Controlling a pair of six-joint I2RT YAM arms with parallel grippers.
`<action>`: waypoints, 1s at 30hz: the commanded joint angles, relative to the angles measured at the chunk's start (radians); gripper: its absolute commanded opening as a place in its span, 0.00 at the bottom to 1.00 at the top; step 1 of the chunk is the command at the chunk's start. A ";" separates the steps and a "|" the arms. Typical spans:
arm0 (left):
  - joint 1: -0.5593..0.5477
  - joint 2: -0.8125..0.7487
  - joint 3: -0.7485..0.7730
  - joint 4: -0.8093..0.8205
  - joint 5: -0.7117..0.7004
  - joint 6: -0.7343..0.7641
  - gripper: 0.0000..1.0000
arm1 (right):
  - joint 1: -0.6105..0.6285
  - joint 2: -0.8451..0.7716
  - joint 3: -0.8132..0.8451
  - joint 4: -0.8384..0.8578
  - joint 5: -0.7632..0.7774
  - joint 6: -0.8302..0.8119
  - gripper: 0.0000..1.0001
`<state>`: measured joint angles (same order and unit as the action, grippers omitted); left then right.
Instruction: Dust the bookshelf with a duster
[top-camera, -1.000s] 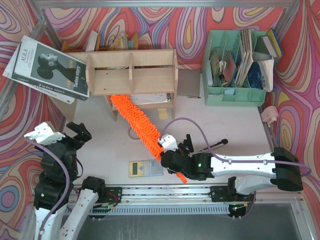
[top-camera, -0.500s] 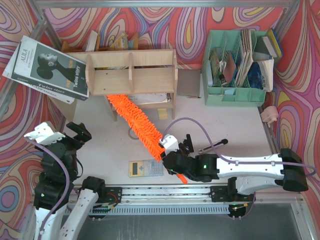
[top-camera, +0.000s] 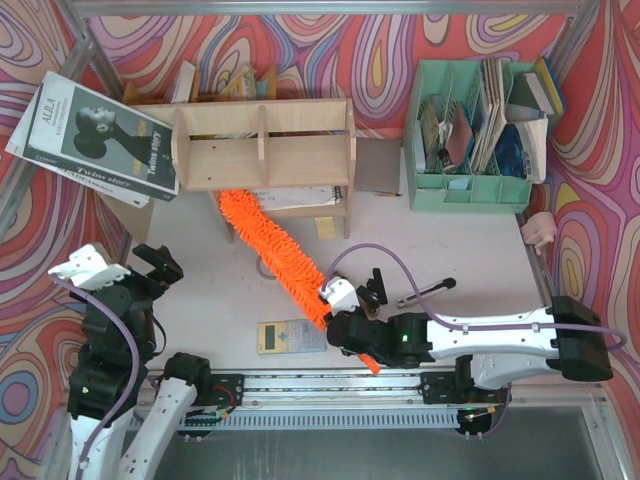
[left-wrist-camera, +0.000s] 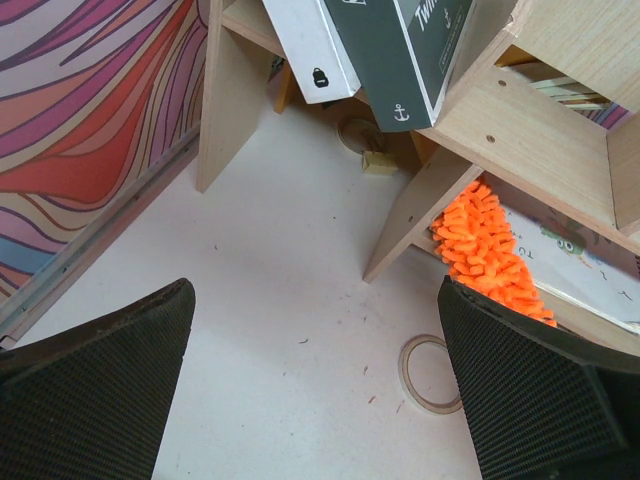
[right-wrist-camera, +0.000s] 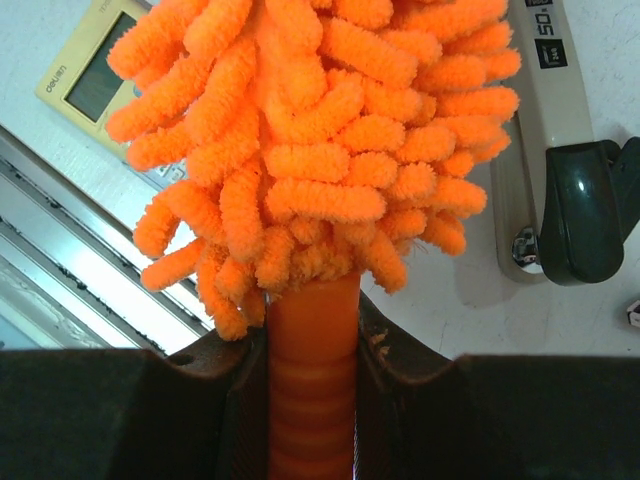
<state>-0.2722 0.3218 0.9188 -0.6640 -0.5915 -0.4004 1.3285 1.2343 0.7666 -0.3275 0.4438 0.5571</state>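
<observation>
The plywood bookshelf (top-camera: 265, 145) stands at the back left, also in the left wrist view (left-wrist-camera: 520, 120). The orange duster (top-camera: 275, 245) lies slanted from under the shelf's lower edge down to my right gripper (top-camera: 352, 338). Its fluffy head tip (left-wrist-camera: 490, 250) reaches beneath the shelf beside a leg. My right gripper (right-wrist-camera: 312, 390) is shut on the duster's orange handle (right-wrist-camera: 312, 340), the fluffy head (right-wrist-camera: 320, 130) filling the view above. My left gripper (top-camera: 150, 265) is open and empty at the left, above bare table (left-wrist-camera: 312, 400).
A dark book (top-camera: 95, 140) leans on the shelf's left end. A spiral notebook (top-camera: 300, 197) lies under the shelf. A calculator (top-camera: 290, 337) and a stapler (right-wrist-camera: 560, 180) lie by the right gripper. A tape ring (left-wrist-camera: 430, 375) lies on the table. A mint-green organiser (top-camera: 475, 135) stands back right.
The right gripper has shifted slightly toward the near edge with the duster. The duster's head tip has slid a little right under the shelf. The left arm has not moved.
</observation>
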 joint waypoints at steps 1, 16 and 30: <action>0.005 0.005 -0.014 0.003 -0.008 -0.003 0.98 | 0.007 -0.014 0.056 0.020 0.064 -0.028 0.00; 0.005 0.003 -0.014 0.004 -0.009 -0.003 0.98 | 0.005 0.028 0.103 0.029 0.142 -0.007 0.00; 0.005 0.004 -0.013 0.004 -0.006 -0.003 0.98 | -0.038 0.058 0.147 0.072 0.171 -0.079 0.00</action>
<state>-0.2722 0.3218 0.9188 -0.6636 -0.5915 -0.4004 1.3132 1.3426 0.8471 -0.3233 0.5465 0.5224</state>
